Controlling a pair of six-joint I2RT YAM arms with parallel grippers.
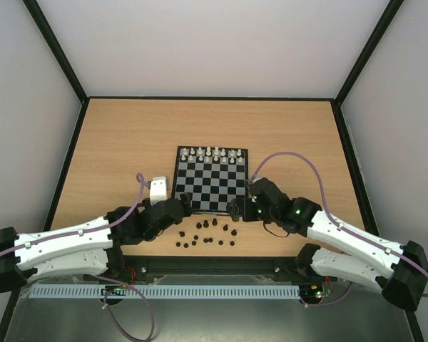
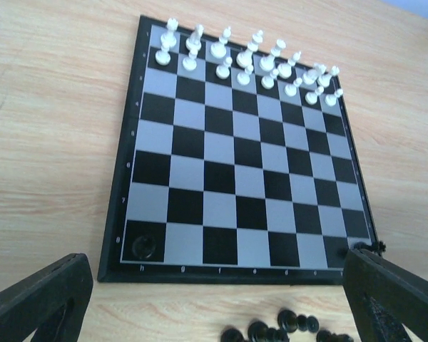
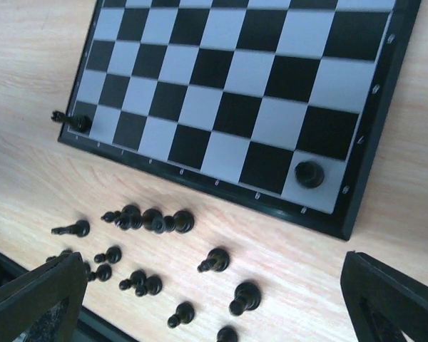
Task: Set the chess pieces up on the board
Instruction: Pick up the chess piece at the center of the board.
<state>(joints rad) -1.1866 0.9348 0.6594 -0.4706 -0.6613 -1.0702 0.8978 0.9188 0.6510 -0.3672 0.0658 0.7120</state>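
Left jaws and right jaws gape wide, empty; glossy black chess pieces (image 3: 154, 221) litter woodgrain table (image 3: 28, 107) beside checkered board (image 3: 221, 92).

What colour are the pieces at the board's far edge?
The far pieces are white, clearest in the left wrist view.

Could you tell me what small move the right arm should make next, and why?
Probably lower the open right gripper onto a loose black piece lying on the table just off the board. Each near corner square seems filled already, as with this corner piece. The rest of that row is bare, and the other black pieces lie scattered under this gripper.
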